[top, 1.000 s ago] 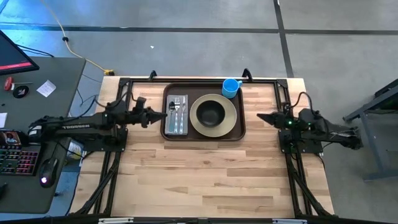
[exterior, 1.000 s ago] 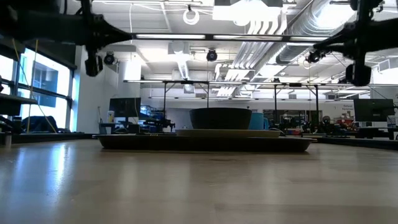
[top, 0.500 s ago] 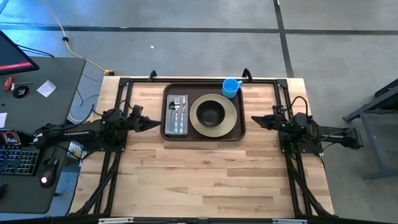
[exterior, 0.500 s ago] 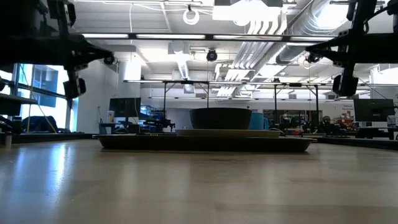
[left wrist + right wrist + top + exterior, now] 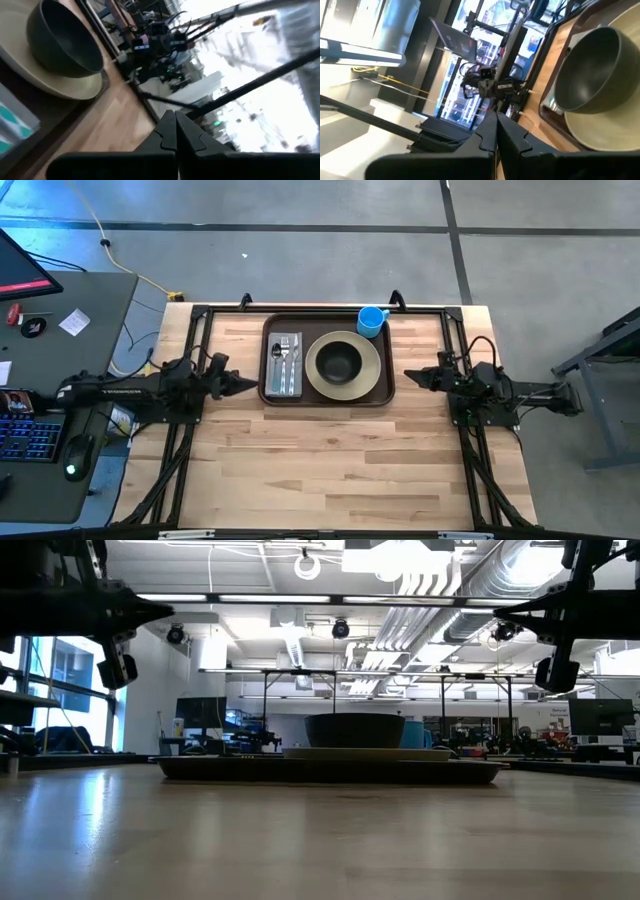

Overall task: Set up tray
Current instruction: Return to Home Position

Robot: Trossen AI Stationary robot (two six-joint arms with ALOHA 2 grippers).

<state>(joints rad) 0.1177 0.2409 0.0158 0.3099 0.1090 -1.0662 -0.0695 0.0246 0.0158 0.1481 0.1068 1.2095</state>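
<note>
The dark brown tray (image 5: 385,394) lies flat on the far middle of the table. On it sit a beige plate (image 5: 371,367) with a dark bowl (image 5: 341,361), a grey napkin (image 5: 283,366) carrying cutlery, and a blue cup (image 5: 371,320) at its far right corner. My left gripper (image 5: 253,383) hovers just left of the tray, shut and empty. My right gripper (image 5: 408,376) hovers just right of the tray, shut and empty. In the wrist views the bowl (image 5: 65,40) (image 5: 590,70) shows beyond each pair of closed fingers.
Black frame rails (image 5: 320,308) run along the table's far edge and down both sides. The near half of the wooden table (image 5: 320,470) is bare board. A desk with keyboard and mouse (image 5: 40,435) stands off the table's left side.
My left gripper has moved slightly toward the table's near edge. My right gripper has shifted a little toward the tray. Things on the tray have stayed put.
</note>
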